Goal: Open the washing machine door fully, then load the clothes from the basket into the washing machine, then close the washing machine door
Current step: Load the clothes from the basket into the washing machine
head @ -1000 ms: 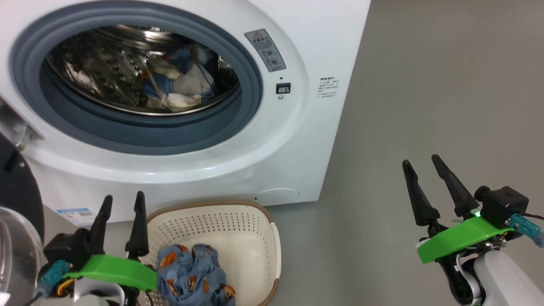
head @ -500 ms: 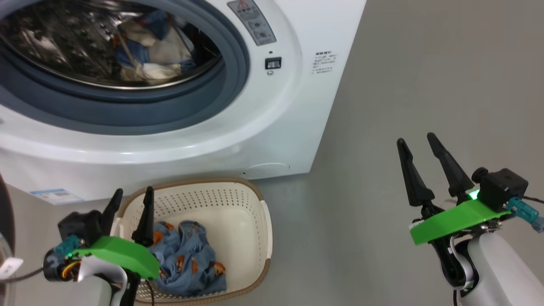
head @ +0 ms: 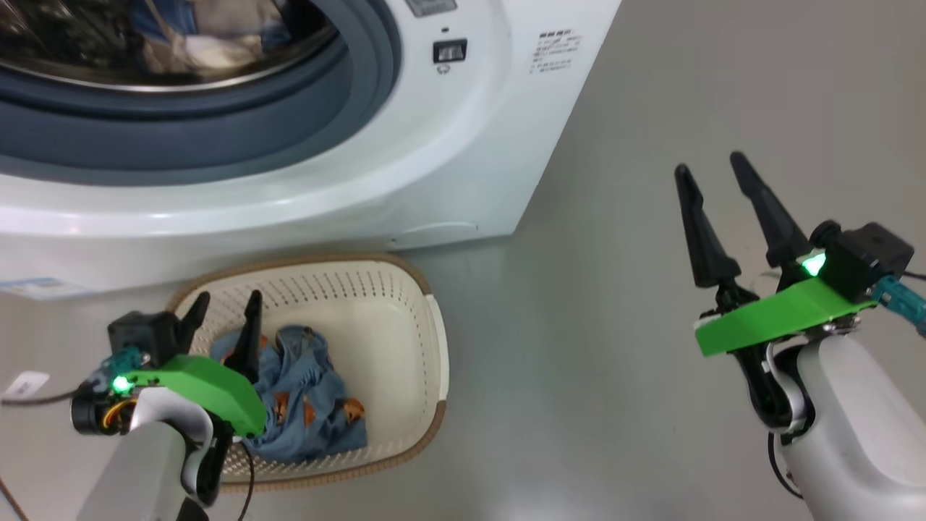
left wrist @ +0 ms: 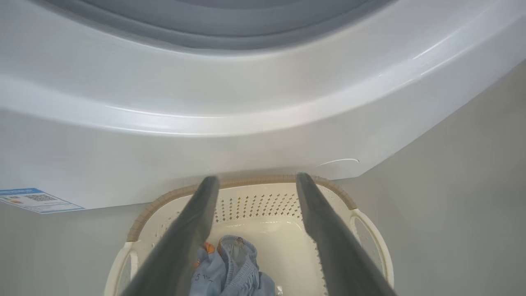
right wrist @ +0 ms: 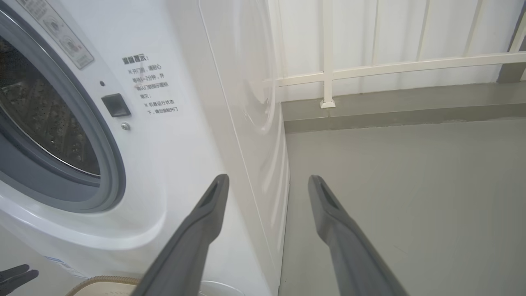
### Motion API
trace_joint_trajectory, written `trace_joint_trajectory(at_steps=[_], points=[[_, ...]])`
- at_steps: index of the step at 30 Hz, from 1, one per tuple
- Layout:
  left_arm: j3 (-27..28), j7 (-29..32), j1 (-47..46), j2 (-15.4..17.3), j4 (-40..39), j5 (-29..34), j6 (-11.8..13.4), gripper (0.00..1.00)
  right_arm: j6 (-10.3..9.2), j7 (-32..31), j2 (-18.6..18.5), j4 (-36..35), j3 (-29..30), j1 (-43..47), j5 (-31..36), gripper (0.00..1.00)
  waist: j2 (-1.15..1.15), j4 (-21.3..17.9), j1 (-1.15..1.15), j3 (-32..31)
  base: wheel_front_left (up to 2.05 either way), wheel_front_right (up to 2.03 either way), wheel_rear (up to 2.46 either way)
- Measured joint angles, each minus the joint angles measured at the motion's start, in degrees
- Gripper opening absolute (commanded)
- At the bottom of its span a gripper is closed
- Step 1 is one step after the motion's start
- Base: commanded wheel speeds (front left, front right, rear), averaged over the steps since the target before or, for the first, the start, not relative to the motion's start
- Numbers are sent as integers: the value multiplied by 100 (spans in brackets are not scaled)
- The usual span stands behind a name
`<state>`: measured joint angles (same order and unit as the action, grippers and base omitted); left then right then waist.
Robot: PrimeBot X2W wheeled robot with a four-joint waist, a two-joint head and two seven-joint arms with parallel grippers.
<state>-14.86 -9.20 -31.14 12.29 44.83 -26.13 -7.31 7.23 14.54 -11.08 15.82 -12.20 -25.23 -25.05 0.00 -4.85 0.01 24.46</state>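
At the lower left of the head view, the left gripper hangs over the left end of the basket. Its two fingers are spread and nothing is between them. Its tips are above the clothes and whether they touch the cloth cannot be told. The clothes lie bunched in the left half of the basket, blue with orange bears, and the right half shows bare cream plastic.

In the left wrist view the parted fingers frame the basket's far wall, with the blue cloth at the bottom centre.

The basket sits on the floor just before the washer, which takes up the upper left of the head view. Its mouth is uncovered. A grey gasket rings the drum, where more blue and cream cloth lies at the top edge. A blue label sits low on the washer's front at the far left.

At the right of the head view, the right gripper is held over bare floor, well apart from the basket, its fingers spread and empty. Its wrist view looks past the washer's right corner to a white railing.
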Motion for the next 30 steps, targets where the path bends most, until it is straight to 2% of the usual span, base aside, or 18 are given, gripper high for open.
trace_joint_trajectory(at_steps=[14,30], points=[[-918,169,-1081,98,1394,-242,-21,100,0,0,131,-56,-8,-577,102,100,0,-32,0,958,0,0,0],[-1597,500,-1681,427,2560,-457,-21,100,0,0,321,-244,-46,-860,211,100,0,-448,0,1874,0,0,0]])
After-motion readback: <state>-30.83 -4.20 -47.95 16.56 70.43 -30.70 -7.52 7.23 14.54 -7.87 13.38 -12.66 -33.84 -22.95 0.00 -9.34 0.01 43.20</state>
